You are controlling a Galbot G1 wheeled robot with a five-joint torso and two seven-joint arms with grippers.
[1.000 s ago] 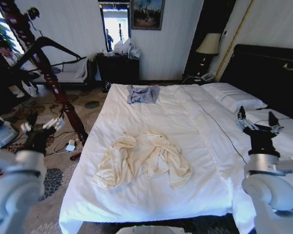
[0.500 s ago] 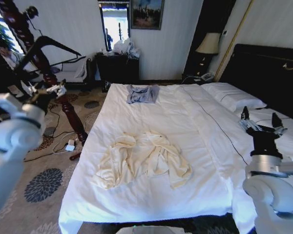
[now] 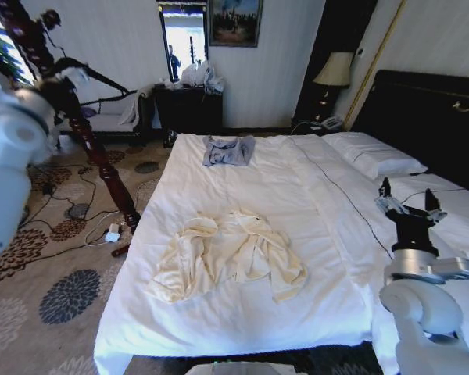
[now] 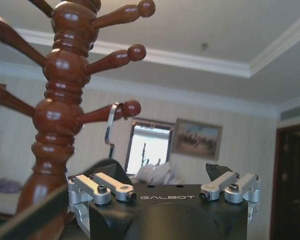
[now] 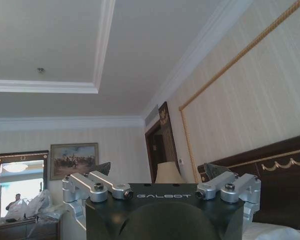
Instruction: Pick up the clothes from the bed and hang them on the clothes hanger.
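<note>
Mid-bed lies the cream shirt, at the far edge the grey-blue garment; both claws (image 3: 409, 201) (image 4: 167, 182) gape apart.

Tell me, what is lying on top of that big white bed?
On the bed lie a crumpled cream shirt near the middle, a small folded grey-blue garment at the far edge, and white pillows by the headboard. Whatever sits under the shirt is covered.
</note>
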